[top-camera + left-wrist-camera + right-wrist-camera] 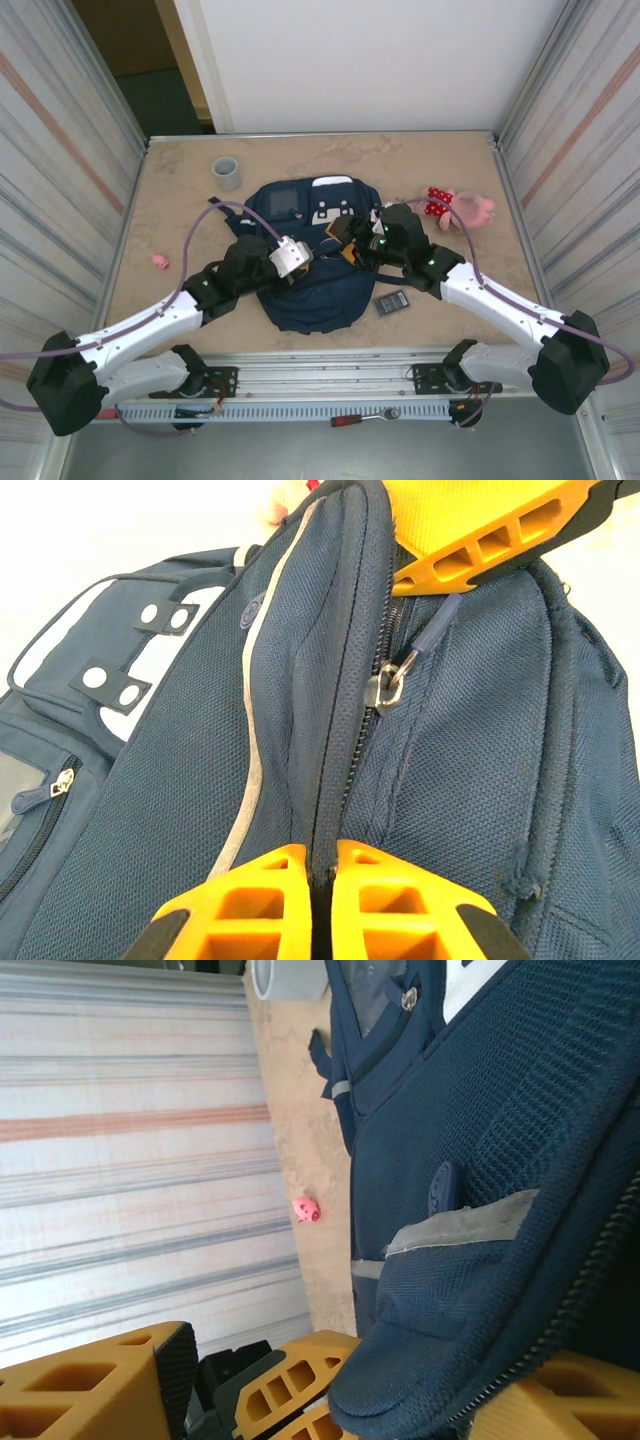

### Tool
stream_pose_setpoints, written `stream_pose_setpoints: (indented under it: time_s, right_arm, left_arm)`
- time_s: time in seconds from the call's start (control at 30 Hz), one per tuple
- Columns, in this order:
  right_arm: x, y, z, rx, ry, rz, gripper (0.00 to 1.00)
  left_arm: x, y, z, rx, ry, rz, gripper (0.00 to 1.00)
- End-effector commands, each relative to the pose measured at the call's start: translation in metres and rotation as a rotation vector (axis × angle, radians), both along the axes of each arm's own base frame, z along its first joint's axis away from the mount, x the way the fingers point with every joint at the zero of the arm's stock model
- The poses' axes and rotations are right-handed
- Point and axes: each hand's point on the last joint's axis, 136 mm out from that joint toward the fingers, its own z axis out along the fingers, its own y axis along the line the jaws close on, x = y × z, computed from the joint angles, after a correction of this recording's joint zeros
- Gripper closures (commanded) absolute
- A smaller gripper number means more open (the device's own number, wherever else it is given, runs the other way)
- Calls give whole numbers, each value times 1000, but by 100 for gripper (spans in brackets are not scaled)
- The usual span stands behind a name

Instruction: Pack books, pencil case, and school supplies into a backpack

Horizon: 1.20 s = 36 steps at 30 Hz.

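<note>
Nearest the lens, item one: my left gripper (320, 858), two orange ribbed plastic fingers pressed together, pinching the zip seam of the large navy blue fabric backpack (180, 800).

Item two: my right gripper (340, 1385), the same orange fingers, standing spread. The backpack's padded lip and zip teeth lie between them and drape over one finger. I judge nothing is clamped there.

Outward: a metal zip slider (385, 690) with a navy pull tab, just beyond my left pinch on the same seam. The backpack lies mid-table between both arms. How far its zip is undone I cannot tell.

Step in hand, as I judge it: opening the main compartment. To do it well, the left pinch should anchor the seam taut. The right fingers should close on the pull tab alone, not on fabric, and draw it along the zip line without lifting the bag.

Count on the tan marbled table (180, 200):
- backpack, one
- dark grey flat rectangular piece (392, 302) with a grid-like face, one, just beside the backpack's right edge
- pink and red plush toy (460, 208), one, beyond and to the right
- grey cylindrical cup (227, 172), one, beyond and to the left
- small pink figure (160, 261), one, well apart at the left
</note>
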Motion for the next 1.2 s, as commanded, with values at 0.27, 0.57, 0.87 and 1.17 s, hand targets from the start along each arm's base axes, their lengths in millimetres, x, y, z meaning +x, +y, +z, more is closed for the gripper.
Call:
stream_pose_setpoints:
  time_s: [0.27,0.57,0.87,1.17]
  right_arm:
    - [14,-10,-16,-46,48,-68,31]
    - [30,-27,-16,-37,40,-108,37]
    - [35,-46,-35,-83,73,-123,74]
    - [27,-38,-22,-19,9,-172,100]
  left_arm:
    - [-11,-14,40,-110,-102,-110,100]
    - [-22,-17,33,-92,-109,-186,100]
    - [-31,-12,28,-66,-115,-215,100]
    - [-15,10,23,-126,160,70,73]
